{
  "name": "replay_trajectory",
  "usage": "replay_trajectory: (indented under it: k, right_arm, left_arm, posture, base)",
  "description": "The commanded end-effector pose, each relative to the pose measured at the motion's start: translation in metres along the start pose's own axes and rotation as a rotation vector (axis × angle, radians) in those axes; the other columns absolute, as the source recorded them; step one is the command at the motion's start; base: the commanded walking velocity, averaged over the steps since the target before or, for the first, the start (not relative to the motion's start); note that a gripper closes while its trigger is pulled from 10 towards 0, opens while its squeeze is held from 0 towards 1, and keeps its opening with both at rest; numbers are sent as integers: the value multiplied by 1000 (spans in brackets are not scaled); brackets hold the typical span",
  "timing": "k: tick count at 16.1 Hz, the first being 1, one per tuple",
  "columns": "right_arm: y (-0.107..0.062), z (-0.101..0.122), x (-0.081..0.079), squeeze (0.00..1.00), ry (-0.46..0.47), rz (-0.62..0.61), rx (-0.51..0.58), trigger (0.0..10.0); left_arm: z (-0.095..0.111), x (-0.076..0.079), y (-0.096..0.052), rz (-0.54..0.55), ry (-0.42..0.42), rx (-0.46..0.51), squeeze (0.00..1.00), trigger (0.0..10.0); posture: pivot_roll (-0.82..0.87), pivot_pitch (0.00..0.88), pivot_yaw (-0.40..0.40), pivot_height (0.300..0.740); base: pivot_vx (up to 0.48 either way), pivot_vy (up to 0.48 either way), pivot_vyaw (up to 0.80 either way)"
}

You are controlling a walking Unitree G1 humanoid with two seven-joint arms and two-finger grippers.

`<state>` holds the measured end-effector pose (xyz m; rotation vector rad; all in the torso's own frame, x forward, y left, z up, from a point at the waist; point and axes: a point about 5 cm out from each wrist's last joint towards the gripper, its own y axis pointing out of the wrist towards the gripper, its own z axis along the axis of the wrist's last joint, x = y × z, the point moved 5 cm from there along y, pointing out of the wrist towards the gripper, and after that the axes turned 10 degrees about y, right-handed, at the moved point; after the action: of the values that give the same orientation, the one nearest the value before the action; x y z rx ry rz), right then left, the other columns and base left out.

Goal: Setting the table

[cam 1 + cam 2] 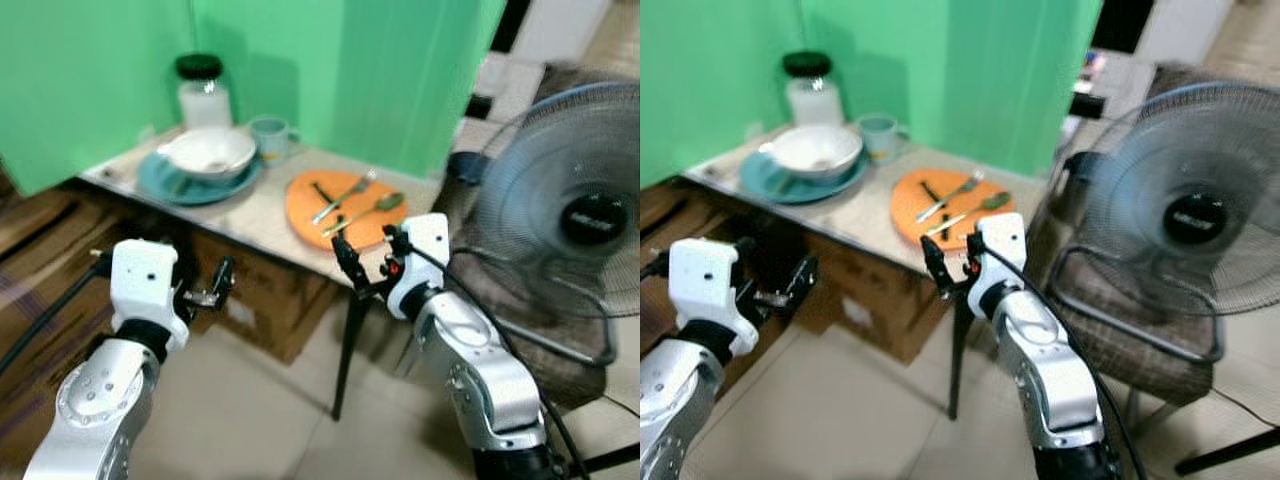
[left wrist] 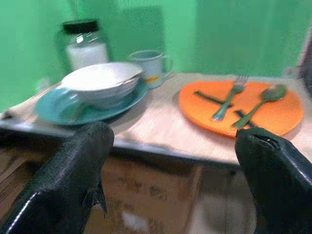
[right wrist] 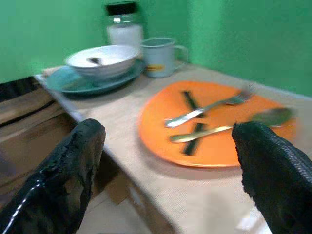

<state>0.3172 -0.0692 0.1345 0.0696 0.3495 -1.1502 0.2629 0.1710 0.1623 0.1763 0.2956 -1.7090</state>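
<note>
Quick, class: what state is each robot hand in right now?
Left hand: open, holding nothing, short of the table.
Right hand: open, holding nothing, near the orange plate.

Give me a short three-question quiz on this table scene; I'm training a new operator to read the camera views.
1. True or false: the fork and spoon lie on the orange plate.
2. What does the white bowl sit on? A) the teal plate B) the orange plate C) the bare table
3. Fill in: the left gripper and right gripper are both ____.

Key
1. True.
2. A.
3. Open; each is short of the table edge and holds nothing.
</note>
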Motion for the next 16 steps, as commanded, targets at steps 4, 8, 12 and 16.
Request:
replay_trajectory:
  k: [4,8,12,16]
  right_arm:
    - [-2,0,10,0,7,-24,-7,10000]
    - [0,-1,13,0,26,-47,-18,10000]
    - [0,-2,15,0,48,-59,-22,10000]
    - [-4,-1,24,0,70,-104,-16,10000]
  left_arm:
    - [1,9,1,-45,-5,-1,0,10000]
    - [1,10,2,-57,-3,-2,0,10000]
    - [1,11,3,-77,3,0,0,10000]
    - [2,17,9,-124,9,8,0,10000]
  posture:
    - [164,0,-17,740]
    - [166,0,-15,740]
    - [158,0,0,740]
    - [128,0,32,740]
  base:
    - [319,0,0]
    - [312,0,0]
    - [308,0,0]
    - [307,0,0]
